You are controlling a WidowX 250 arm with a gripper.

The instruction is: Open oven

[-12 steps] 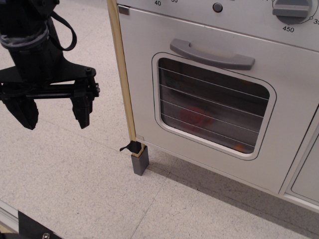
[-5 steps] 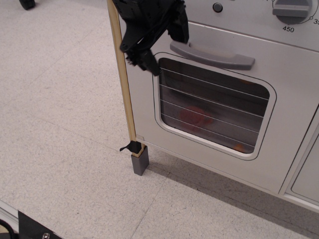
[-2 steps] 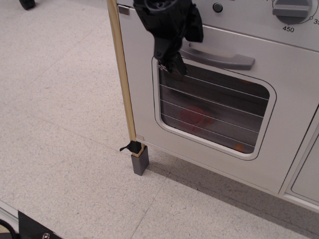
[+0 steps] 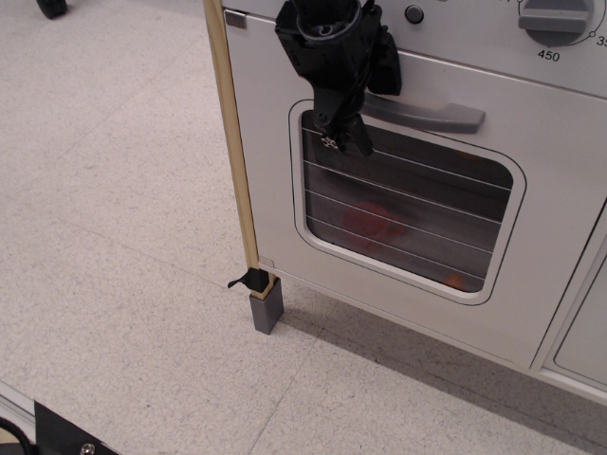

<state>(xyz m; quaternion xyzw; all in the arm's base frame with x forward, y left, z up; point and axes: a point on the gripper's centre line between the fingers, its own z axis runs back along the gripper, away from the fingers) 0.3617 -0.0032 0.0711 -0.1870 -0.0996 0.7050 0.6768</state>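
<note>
The white oven door [image 4: 550, 246] is shut and fills the right of the view. It has a grey bar handle [image 4: 436, 114] above a rounded window [image 4: 408, 213] lined with wires. My black gripper [image 4: 365, 102] is at the left end of the handle. One finger [image 4: 346, 136] hangs below the bar over the window's top left corner, and the other finger [image 4: 384, 68] is above the bar. The jaws stand apart, straddling the handle and hiding its left end. I cannot tell whether the fingers touch it.
A grey panel above the door holds a dial [image 4: 555, 19] and a dark button [image 4: 414, 14]. A wooden post [image 4: 232, 142] runs down the oven's left edge to a grey foot [image 4: 266, 308]. A narrow white cabinet door [image 4: 588, 327] is at the right. Speckled floor [image 4: 114, 237] lies to the left.
My gripper has come from the floor side at the left, up and right across the post to the oven front, and now sits over the handle's left end. The door has not moved.
</note>
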